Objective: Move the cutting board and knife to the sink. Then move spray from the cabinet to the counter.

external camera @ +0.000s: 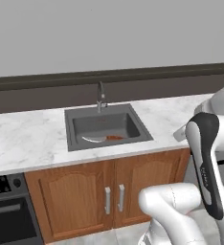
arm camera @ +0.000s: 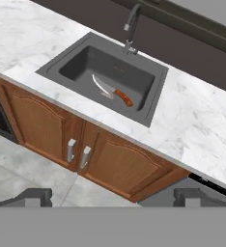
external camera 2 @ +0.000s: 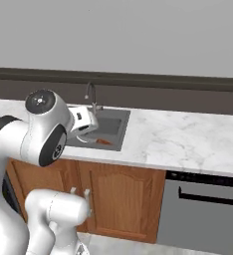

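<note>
The gripper (arm camera: pixel 113 198) has its two finger tips (arm camera: pixel 35 197) wide apart, with nothing between them. It hangs well away from the counter (arm camera: pixel 202 120), in front of the lower doors (arm camera: pixel 110 161), and looks down at the sink (arm camera: pixel 148 103).

The knife (arm camera: pixel 112 90) lies flat on the bottom of the sink, near its front wall. The silver blade points to the left and the reddish-brown handle to the right in the left base view. The faucet (arm camera: pixel 131 26) stands at the back edge of the sink, and its spout curves over the basin.

In the right base view the arm (external camera 2: pixel 44 134) covers part of the sink, so I cannot see the whole basin there. A dark oven front (external camera: pixel 11 217) is left of the doors under the counter.
</note>
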{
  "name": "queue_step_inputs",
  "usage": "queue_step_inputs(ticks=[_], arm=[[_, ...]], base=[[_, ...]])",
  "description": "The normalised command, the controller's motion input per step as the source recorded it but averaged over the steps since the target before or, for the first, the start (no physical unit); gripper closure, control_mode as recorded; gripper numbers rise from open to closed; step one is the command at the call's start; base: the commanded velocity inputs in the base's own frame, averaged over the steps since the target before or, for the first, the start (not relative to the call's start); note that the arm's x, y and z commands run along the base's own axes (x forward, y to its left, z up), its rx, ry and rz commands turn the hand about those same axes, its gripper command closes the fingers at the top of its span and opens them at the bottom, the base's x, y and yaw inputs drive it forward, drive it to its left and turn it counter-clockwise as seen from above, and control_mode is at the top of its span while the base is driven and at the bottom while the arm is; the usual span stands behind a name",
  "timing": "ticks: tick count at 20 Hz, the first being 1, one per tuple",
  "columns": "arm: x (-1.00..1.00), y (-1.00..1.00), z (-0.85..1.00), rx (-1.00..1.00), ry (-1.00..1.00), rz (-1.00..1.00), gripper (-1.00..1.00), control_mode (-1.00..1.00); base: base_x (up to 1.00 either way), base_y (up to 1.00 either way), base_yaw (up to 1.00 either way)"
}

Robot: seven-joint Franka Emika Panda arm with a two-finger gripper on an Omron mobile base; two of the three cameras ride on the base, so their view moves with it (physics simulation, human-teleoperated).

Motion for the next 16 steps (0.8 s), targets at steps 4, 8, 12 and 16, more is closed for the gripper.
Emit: queue_step_inputs(ticks=[4, 8, 12, 16], arm=[[0.00, 0.00, 0.00, 0.00, 0.00, 0.00, -1.00, 1.00], [0.00, 0.00, 0.00, 0.00, 0.00, 0.00, -1.00, 1.00], [0.00, 0.00, 0.00, 0.00, 0.00, 0.00, -1.00, 1.00], [0.00, 0.00, 0.00, 0.00, 0.00, 0.00, -1.00, 1.00]], base=[[-0.19, -0.49, -0.09], [-0.07, -0.75, -0.39], [0.00, -0.80, -0.57], [0.00, -0.72, -0.66]])
